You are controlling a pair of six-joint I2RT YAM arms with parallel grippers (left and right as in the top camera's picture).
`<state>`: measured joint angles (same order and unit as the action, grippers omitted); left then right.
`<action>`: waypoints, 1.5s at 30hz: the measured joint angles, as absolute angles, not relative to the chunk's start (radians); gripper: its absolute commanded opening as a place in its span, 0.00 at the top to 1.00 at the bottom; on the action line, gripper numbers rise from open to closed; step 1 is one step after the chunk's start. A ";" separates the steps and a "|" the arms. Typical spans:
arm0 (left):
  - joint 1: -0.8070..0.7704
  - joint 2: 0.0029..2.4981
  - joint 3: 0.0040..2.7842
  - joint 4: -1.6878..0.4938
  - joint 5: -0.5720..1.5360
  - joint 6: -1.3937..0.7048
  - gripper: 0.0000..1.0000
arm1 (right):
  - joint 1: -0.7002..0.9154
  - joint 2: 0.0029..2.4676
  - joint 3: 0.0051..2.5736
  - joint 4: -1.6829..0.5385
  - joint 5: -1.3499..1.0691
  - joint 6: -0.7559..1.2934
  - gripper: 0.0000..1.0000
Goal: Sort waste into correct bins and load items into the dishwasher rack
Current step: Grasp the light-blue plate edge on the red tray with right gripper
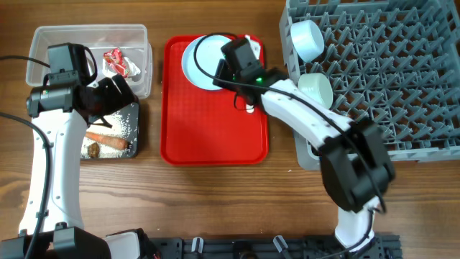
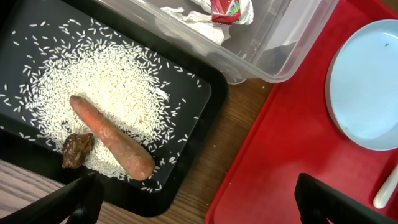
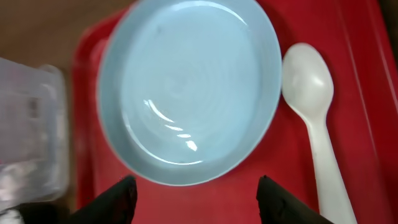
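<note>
Step in hand, judged from the layout: pick-up of the pale-blue plate [image 3: 189, 87] for loading into the dishwasher rack [image 1: 388, 72]. Locate the plate lying flat at the far end of the red tray [image 1: 215, 137], with the white plastic spoon [image 3: 311, 106] on the same tray just beside the plate's rim on the rack side. Note the right tool [image 3: 196, 186] hanging above the plate's near rim, with fingers parted to either side and pinching nothing. Note the left tool [image 2: 198, 186] left of the tray, over the black tub [image 2: 208, 124], spread wide and empty. For the next move, lower the right tool onto the near rim, seat one finger over the lip and one against its outside, and press together only once seated. Expect a low, smooth rim liable to slip. Then carry rightward off the tray and stand the plate on edge between the pegs, clear of the two bowls [image 1: 307, 37] at the rack's tray-side edge. Plate appearance: round, shallow, glossy, faintly ringed, no obvious residue. Treat waste as sorted: wrapper [image 2: 227, 7] in the clear tub [image 2: 273, 56]; rice grains [image 2: 118, 87], sausage-like stick [image 2: 112, 137] and brown lump [image 2: 76, 150] in the black tub.
</note>
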<state>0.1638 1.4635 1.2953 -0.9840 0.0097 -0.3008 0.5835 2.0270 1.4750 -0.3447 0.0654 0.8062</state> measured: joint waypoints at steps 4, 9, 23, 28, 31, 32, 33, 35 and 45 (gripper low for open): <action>0.164 1.464 1.295 -0.984 0.010 -0.301 0.00 | 0.583 2.073 1.475 -0.339 0.080 0.846 0.58; 0.164 1.464 1.295 -0.984 0.010 -0.301 0.00 | 0.578 2.122 1.475 -0.319 0.102 0.889 0.62; 0.164 1.464 1.295 -0.984 0.010 -0.301 0.00 | 0.538 2.188 1.478 -0.292 0.087 0.950 0.89; 0.164 1.464 1.295 -0.984 0.010 -0.301 0.00 | 0.536 2.188 1.478 -0.316 -0.009 0.918 0.96; 0.164 1.464 1.295 -0.984 0.010 -0.301 0.00 | 0.535 2.188 1.489 -0.353 -0.054 0.912 0.96; 0.164 1.464 1.295 -0.984 0.010 -0.301 0.00 | 0.534 2.188 1.492 -0.368 -0.065 0.911 0.96; 0.164 1.464 1.295 -0.984 0.010 -0.301 0.00 | 0.533 2.188 1.498 -0.383 -0.073 0.911 0.96; 0.164 1.464 1.295 -0.984 0.010 -0.301 0.00 | 0.533 2.188 1.510 -0.417 -0.085 0.910 0.96; 0.164 1.464 1.295 -0.984 0.010 -0.301 0.00 | 0.533 2.168 1.601 -0.660 -0.093 0.650 0.96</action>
